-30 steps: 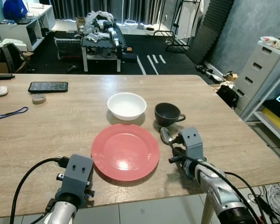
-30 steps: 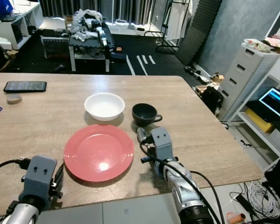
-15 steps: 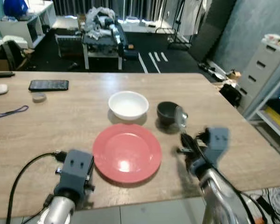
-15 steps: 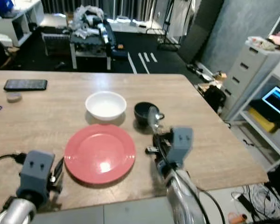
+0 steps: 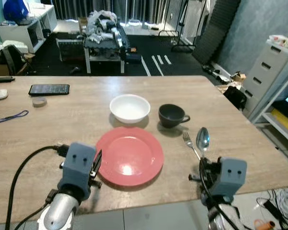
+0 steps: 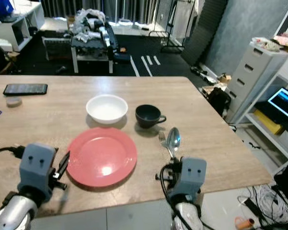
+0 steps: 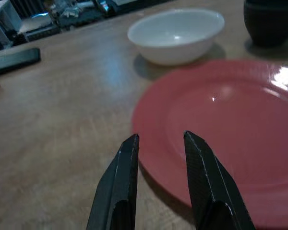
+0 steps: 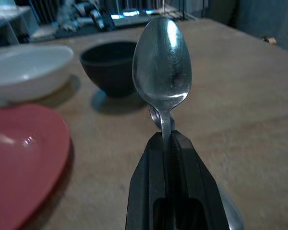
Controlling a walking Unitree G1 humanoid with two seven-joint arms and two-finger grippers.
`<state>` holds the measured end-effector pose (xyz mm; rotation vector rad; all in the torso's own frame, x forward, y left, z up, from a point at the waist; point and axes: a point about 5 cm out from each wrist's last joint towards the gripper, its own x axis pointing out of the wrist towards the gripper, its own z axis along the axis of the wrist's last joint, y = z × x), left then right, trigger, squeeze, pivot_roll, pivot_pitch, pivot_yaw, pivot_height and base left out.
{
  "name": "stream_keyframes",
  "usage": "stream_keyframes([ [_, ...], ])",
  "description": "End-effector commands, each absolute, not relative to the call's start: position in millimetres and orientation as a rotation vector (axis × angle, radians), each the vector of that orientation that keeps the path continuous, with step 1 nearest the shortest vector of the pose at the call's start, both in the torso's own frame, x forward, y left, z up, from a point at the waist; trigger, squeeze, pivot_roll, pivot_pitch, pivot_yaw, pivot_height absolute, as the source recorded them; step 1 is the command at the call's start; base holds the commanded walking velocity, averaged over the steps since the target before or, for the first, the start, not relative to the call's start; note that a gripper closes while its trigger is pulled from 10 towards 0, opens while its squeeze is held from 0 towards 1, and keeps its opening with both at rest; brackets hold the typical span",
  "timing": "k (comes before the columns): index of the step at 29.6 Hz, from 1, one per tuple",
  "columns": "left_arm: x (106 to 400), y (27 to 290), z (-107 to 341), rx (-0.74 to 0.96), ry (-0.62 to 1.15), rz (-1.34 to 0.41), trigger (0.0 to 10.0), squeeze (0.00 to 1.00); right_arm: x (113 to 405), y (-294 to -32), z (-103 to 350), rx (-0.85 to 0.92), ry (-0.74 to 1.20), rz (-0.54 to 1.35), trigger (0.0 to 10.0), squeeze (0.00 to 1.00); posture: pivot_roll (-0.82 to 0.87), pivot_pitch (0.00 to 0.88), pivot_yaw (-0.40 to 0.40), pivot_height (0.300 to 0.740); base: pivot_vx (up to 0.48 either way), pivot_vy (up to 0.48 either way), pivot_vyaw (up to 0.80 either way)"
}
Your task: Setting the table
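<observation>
1. Left eye view: the right gripper (image 5: 203, 158) sits at the near right edge of the wooden table (image 5: 62, 124), its fingers pinched tight on the handle of a spoon (image 5: 202, 139) whose bowl stands up and points away from the robot.
2. A second ago that gripper was low on the table just beside the red plate (image 5: 129, 155), at about 3 o'clock from it, with the spoon down by the tabletop. Half a second ago it had swung up near the black cup (image 5: 172, 115). Now it has drawn back toward the robot, to roughly 4 o'clock of the plate.
3. A fork (image 5: 191, 143) lies on the table at 3 o'clock from the plate, where the gripper stood earlier.
4. The white bowl (image 5: 130, 108) is at 12 o'clock of the plate and the cup at about 1 o'clock; both have stayed put.
5. The left gripper (image 7: 159, 143) hovers at the plate's 9 o'clock rim with its fingers apart, holding nothing.
6. I judge the spoon is lifted and being brought round to be laid beside the fork; the setting is nearly complete.
</observation>
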<state>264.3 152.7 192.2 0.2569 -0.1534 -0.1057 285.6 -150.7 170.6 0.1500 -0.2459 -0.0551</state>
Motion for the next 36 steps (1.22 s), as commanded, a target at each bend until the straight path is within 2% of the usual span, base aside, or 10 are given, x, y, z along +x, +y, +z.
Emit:
stream_keyframes([
  [1, 265, 150, 188, 0.274, -0.145, -0.116, 10.0, 0.00, 285, -153, 169, 0.163, -0.245, -0.067, 10.0, 0.00, 0.06, 0.138, 0.023, 0.740, 0.000, 0.000, 0.00],
  [21, 275, 148, 183, 0.262, -0.138, -0.095, 10.0, 0.00, 290, -160, 160, 0.127, -0.230, -0.065, 10.0, 0.00, 0.04, 0.114, 0.016, 0.740, 0.000, 0.000, 0.00],
  [36, 268, 151, 176, 0.241, -0.126, -0.081, 10.0, 0.00, 285, -155, 153, 0.048, -0.222, 0.013, 10.0, 0.00, 0.04, 0.124, 0.015, 0.740, 0.000, 0.000, 0.00],
])
